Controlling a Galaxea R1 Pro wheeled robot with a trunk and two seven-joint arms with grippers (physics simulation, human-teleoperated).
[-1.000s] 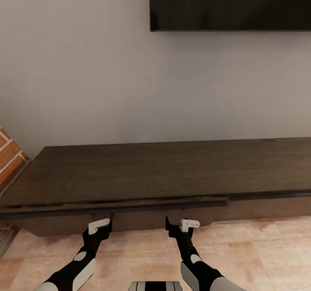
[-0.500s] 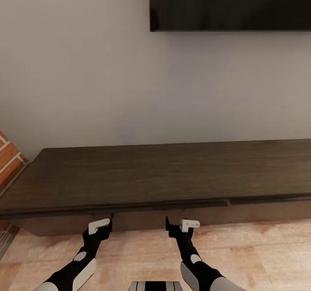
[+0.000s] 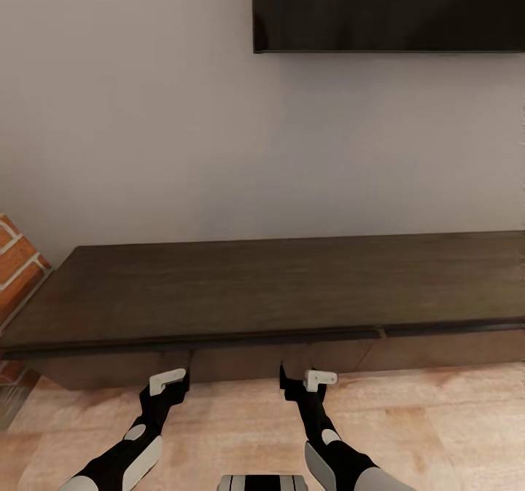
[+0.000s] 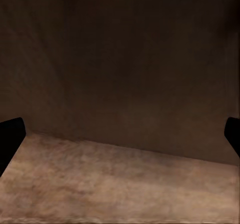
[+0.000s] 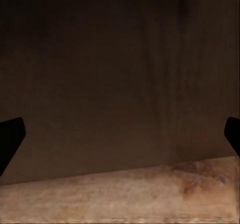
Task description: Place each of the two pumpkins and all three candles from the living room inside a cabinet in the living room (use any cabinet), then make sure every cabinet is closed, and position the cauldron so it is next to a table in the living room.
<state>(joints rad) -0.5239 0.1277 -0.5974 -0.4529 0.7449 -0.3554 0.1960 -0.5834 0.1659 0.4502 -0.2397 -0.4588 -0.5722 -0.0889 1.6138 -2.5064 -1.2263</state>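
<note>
The cabinet [image 3: 262,287] is a long low dark-brown console against the wall, its drawer fronts lying flush under the flat top. My left gripper [image 3: 177,380] and right gripper [image 3: 301,379] hang just in front of its lower front face, a little above the floor. Both are open with nothing between their fingers. The left wrist view has the dark cabinet front [image 4: 125,69] close ahead, with the left gripper [image 4: 121,134] spread wide. In the right wrist view the cabinet front [image 5: 120,74] is just as close, beyond the right gripper [image 5: 120,134]. The pumpkins, candles and cauldron are out of view.
A dark television [image 3: 386,10] hangs on the pale wall above the console. A brick wall [image 3: 14,258] meets the console's left end. Light wooden floor [image 3: 437,418] runs along the front, with open room to the right.
The left drawer, which stuck out slightly with a gap under the top, has slid in flush. The console now sits a little farther off in the picture; both grippers keep their pose.
</note>
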